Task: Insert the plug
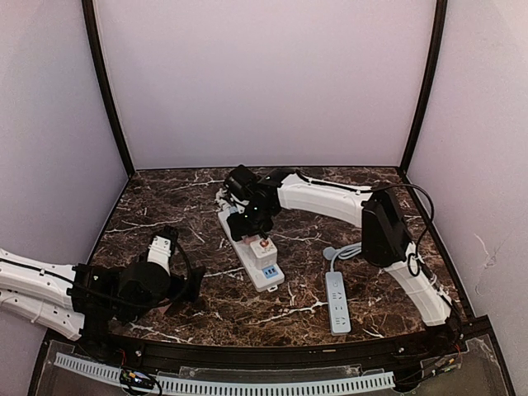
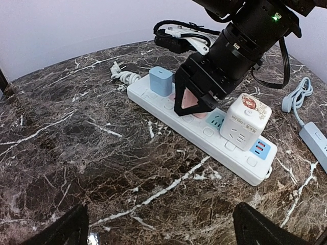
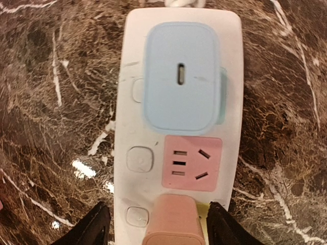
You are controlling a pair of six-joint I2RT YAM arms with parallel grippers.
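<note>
A: Where's the plug (image 3: 171, 219)?
B: It's the salmon one, on the white power strip (image 3: 130, 102), in the slot right after the pink socket (image 3: 191, 163). Looks in, but can't tell from these views if it's fully home.
A: Right hand (image 2: 196, 107)?
B: Directly over the plug, fingers apart, one each side. Wrist view shows a gap on both sides, so it's not gripping.
A: Left hand (image 2: 166, 229)?
B: Spread wide, empty, low over the bench (image 1: 165, 206) on the left, well apart from the strip.
A: Step in hand?
B: I'd call it letting go and clearing. To do it well, lift straight up with no sideways drift, or a finger could catch the plug body and rock it out. If the plug sits proud, bring the fingers together and press down on top first. Nothing braces the strip, so keep any push vertical.
A: Containers?
B: No bins or trays, only the strip's sockets. Blue charger (image 3: 181, 76) is in the far one, the pink socket is empty, the plug comes next, then a white cube adapter (image 2: 245, 120) near the USB end.
A: Anything else?
B: A second strip (image 1: 337, 301) lies by the right arm. Looks bare.
</note>
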